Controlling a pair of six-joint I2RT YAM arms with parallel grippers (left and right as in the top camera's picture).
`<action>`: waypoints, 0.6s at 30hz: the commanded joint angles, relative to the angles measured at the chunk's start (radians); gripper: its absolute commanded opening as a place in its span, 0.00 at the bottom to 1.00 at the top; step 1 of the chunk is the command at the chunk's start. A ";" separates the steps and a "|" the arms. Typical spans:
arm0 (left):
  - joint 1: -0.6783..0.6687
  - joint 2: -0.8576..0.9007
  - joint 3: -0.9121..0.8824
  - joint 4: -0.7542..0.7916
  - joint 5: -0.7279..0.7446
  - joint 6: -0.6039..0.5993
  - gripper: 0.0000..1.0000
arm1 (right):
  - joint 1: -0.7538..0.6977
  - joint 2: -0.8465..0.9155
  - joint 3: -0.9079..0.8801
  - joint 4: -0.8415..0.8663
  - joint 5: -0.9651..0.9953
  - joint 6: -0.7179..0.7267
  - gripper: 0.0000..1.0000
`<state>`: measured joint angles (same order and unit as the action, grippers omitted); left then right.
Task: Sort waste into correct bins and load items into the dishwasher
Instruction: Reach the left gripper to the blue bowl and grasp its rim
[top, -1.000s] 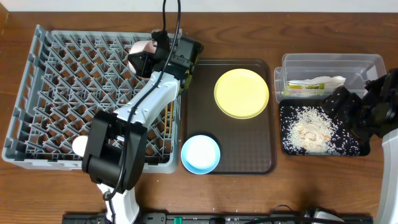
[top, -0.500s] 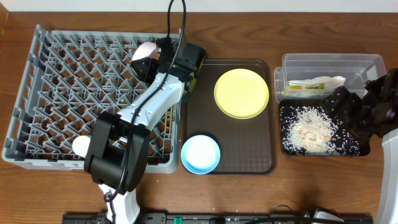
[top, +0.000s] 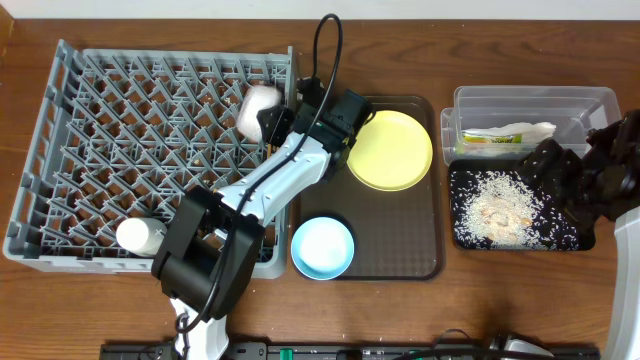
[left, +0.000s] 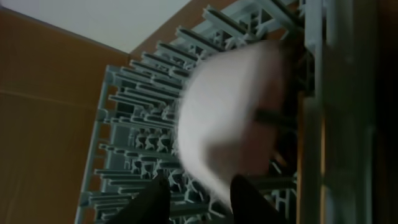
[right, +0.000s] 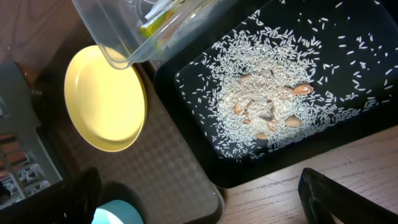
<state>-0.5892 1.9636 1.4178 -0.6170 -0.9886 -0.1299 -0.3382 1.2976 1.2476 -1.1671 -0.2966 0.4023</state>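
Observation:
The grey dish rack (top: 110, 150) fills the left. A white bowl (top: 257, 106) sits at its right edge; in the left wrist view it is a blur (left: 230, 118) just beyond the fingertips. My left gripper (top: 280, 118) (left: 202, 199) is beside it with fingers apart. The yellow plate (top: 389, 150) (right: 106, 102) and the light blue bowl (top: 322, 247) lie on the brown tray (top: 400, 255). The napkin (top: 525, 130) and wrapper (top: 482, 140) lie in the clear tub (top: 590, 100). Rice (top: 498, 210) (right: 273, 99) covers the black tray (top: 570, 240). My right gripper (top: 548, 162) (right: 199, 180) is open and empty over the black tray's back right part. The chopsticks are partly hidden.
A small white round object (top: 140, 235) sits at the rack's front left. The left arm (top: 250, 190) lies across the rack's right side. The wooden table (top: 500, 300) shows in front of the trays. Cables run along the front edge.
My left gripper has swung right and slightly forward, from the rack's back middle to its right edge, and the white bowl has moved with it. The right arm has not moved.

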 joint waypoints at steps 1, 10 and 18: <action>0.004 0.017 -0.009 -0.012 0.012 -0.037 0.35 | -0.006 -0.008 -0.002 -0.003 -0.007 0.001 0.99; -0.035 -0.063 0.000 -0.019 0.022 -0.045 0.52 | -0.006 -0.008 -0.002 -0.003 -0.007 0.001 0.99; -0.108 -0.260 0.001 -0.065 0.634 -0.101 0.53 | -0.006 -0.008 -0.002 -0.003 -0.007 0.001 0.99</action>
<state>-0.6853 1.7760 1.4178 -0.6621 -0.6884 -0.1776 -0.3382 1.2976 1.2476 -1.1675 -0.2970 0.4023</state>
